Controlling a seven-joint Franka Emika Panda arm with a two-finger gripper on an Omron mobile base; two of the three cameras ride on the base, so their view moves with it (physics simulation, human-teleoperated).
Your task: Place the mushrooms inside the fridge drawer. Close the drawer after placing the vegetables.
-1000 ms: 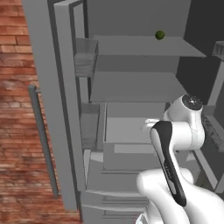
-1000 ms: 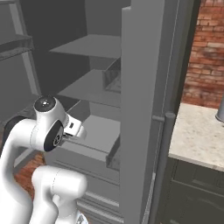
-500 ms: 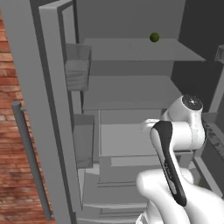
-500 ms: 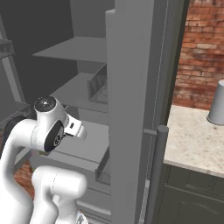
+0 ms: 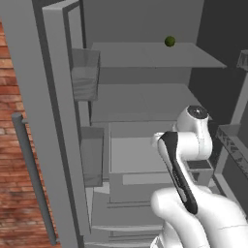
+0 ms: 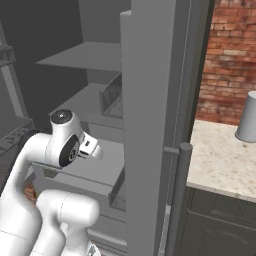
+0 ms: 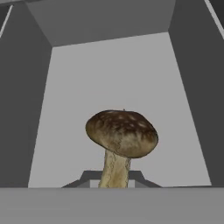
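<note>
Pale fridge drawer floor wide and bare beneath olive-brown mushroom, stem clenched in tool.

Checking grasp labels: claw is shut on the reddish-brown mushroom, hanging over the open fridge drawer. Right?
Not quite. The claw is shut on a mushroom, but its cap is dark olive-brown, not reddish-brown, as the hand view shows. The rest holds: it hangs over the pale floor of the open fridge drawer.

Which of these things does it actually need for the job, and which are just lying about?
Needed:
- mushroom, gripped by its stem in the end effector
- fridge drawer, standing open

Lying about:
- green ball on the upper shelf
- grey canister on the counter
</note>
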